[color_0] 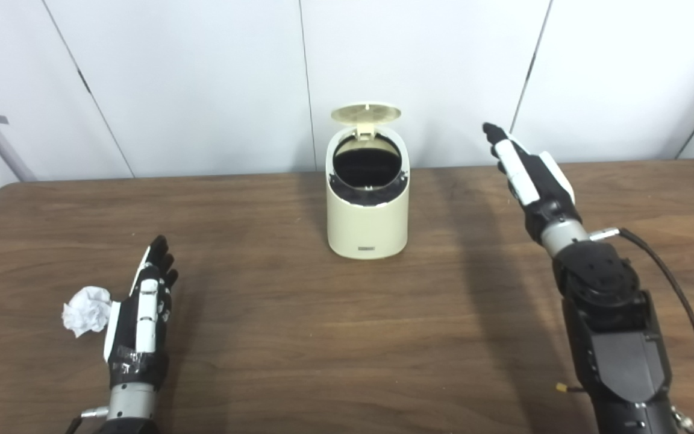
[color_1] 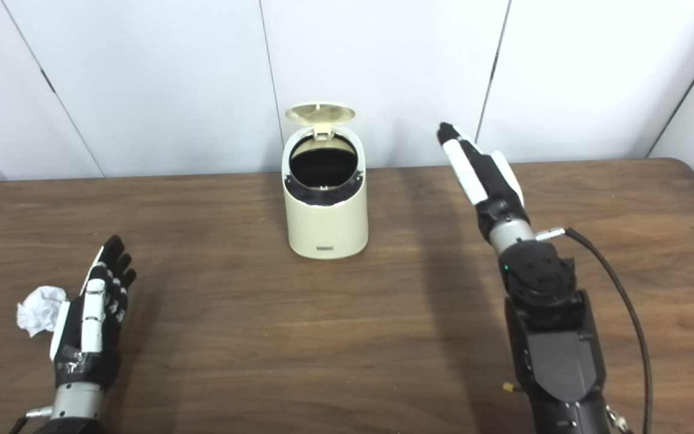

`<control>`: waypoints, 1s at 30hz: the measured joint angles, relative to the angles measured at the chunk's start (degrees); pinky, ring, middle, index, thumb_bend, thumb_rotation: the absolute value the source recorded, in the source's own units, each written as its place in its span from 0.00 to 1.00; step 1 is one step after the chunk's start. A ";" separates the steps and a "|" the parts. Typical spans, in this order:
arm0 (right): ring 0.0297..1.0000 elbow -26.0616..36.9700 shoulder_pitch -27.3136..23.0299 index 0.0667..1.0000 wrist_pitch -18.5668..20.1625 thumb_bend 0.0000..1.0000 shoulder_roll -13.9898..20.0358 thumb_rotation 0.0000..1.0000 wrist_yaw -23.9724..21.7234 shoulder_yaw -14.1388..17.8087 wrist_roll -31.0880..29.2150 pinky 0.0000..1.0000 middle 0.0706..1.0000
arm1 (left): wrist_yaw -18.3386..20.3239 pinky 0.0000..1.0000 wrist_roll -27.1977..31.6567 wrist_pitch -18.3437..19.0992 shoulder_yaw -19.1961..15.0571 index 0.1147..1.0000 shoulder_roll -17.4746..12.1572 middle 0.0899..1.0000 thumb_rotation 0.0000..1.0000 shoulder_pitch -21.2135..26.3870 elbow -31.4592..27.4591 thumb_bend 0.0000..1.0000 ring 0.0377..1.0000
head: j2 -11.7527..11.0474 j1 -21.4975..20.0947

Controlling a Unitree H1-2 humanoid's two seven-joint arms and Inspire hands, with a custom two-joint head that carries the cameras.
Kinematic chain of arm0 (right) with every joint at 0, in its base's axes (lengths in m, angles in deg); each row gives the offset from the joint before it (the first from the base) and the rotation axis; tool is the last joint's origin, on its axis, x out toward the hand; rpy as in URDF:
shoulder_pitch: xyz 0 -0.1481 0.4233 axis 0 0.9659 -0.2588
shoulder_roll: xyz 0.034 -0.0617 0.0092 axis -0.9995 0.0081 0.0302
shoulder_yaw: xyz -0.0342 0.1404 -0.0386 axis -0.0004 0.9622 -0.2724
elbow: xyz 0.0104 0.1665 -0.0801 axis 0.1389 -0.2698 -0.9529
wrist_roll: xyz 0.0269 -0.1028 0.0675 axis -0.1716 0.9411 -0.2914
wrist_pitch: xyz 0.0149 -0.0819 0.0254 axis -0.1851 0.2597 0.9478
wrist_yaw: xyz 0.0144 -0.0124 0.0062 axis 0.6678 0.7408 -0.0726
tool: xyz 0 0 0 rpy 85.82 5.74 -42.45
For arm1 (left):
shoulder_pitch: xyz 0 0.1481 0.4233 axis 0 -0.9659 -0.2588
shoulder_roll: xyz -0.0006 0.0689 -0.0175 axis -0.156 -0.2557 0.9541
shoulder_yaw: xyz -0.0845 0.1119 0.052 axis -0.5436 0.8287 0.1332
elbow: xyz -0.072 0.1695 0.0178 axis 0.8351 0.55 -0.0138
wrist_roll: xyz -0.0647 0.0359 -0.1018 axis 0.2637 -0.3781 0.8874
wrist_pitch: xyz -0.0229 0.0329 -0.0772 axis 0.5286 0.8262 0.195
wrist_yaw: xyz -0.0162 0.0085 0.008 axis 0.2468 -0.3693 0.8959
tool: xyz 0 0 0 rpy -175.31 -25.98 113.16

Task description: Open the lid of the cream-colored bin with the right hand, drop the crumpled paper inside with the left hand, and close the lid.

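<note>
The cream-colored bin (color_0: 367, 223) stands upright at the table's middle back. Its round lid (color_0: 365, 113) is flipped up and the dark inside shows. The crumpled white paper (color_0: 87, 309) lies on the table at the front left. My left hand (color_0: 144, 313) hovers just right of the paper, edge-on, fingers stretched forward, open, holding nothing. My right hand (color_0: 528, 169) is raised to the right of the bin, well apart from it, fingers extended and pointing up and back, open and empty.
The brown wooden table (color_0: 299, 337) spans the view, with its rounded corners at the back left and back right. White wall panels rise behind it. A black cable (color_0: 678, 289) runs along my right forearm.
</note>
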 measured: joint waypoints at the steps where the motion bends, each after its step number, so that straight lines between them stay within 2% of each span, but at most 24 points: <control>1: 0.99 0.26 0.27 0.93 0.00 0.61 -0.12 1.00 0.03 0.24 -0.64 1.00 0.96 | 0.00 1.00 0.00 0.00 0.00 0.98 0.00 1.00 0.89 0.00 0.00 0.39 1.00 | 0.09 -0.09; 10: 0.99 0.83 3.08 0.94 -1.04 0.60 -1.29 1.00 0.50 1.90 -5.02 1.00 0.97 | 0.15 1.00 0.12 0.15 -0.02 0.97 -0.10 1.00 0.90 0.02 0.00 0.39 1.00 | 0.35 -0.26; 19: 1.00 0.67 7.62 0.95 -5.63 0.58 -1.53 1.00 0.56 3.28 -9.40 1.00 0.98 | 0.40 1.00 0.98 0.23 -0.01 0.97 -0.27 0.99 0.90 0.03 0.03 0.40 1.00 | 0.62 -0.35; 30: 0.99 0.14 11.18 0.93 -11.66 0.57 -4.50 1.00 3.03 3.44 -10.72 1.00 0.97 | 0.79 1.00 1.23 0.70 0.04 0.97 -0.38 0.99 0.92 0.06 0.00 0.39 1.00 | 0.88 -0.18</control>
